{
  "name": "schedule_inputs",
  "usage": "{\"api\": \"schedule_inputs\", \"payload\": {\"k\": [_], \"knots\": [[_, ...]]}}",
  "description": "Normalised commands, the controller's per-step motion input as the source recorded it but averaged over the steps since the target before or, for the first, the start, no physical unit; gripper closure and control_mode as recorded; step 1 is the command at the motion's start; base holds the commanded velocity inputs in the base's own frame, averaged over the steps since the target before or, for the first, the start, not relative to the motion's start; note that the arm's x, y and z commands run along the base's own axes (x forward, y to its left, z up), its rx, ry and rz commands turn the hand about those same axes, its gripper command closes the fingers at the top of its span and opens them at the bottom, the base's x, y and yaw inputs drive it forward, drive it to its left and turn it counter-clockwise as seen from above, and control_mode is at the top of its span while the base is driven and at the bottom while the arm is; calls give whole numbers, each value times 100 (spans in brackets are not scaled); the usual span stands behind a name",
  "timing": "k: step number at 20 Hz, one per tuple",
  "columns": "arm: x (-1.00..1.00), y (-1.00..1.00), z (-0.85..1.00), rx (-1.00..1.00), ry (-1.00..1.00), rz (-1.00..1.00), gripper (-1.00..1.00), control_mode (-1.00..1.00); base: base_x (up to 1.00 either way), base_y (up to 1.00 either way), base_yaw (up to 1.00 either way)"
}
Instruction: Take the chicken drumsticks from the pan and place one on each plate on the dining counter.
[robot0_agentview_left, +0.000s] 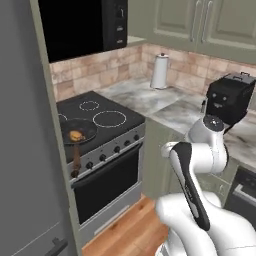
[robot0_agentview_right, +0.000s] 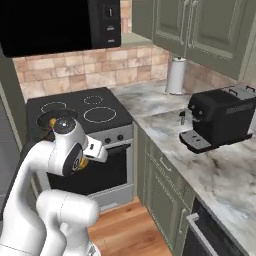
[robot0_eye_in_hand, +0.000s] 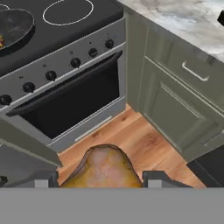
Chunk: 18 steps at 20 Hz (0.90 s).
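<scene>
My gripper (robot0_eye_in_hand: 101, 178) is shut on a golden-brown chicken drumstick (robot0_eye_in_hand: 105, 166), which hangs between the two fingertips above the wooden floor in front of the oven. The black pan (robot0_agentview_left: 77, 131) rests on the stove's front left burner, its brown handle pointing over the stove's front edge. A second drumstick (robot0_agentview_left: 75, 135) lies inside it. In the hand view the pan (robot0_eye_in_hand: 14, 24) is at the top left, well away from the gripper. The plates and the dining counter are out of view.
The black stove (robot0_agentview_left: 102, 117) with its oven door (robot0_eye_in_hand: 70, 105) is ahead. Green cabinets (robot0_eye_in_hand: 175, 96) under a marble worktop (robot0_agentview_right: 210, 155) run to the right, carrying a black coffee machine (robot0_agentview_right: 220, 117) and a paper towel roll (robot0_agentview_left: 160, 71). A tall grey panel (robot0_agentview_left: 25, 150) stands on the left.
</scene>
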Motion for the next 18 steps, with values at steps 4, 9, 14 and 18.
{"api": "schedule_inputs", "payload": {"k": [4,9,14,18], "knots": [[0,0,0,0,0,0,100,100,-100,68,-47],[0,0,0,0,0,0,100,100,-100,54,-50],[0,0,0,0,0,0,100,100,-100,-3,-31],[0,0,0,0,0,0,100,100,-100,-45,-4]]}}
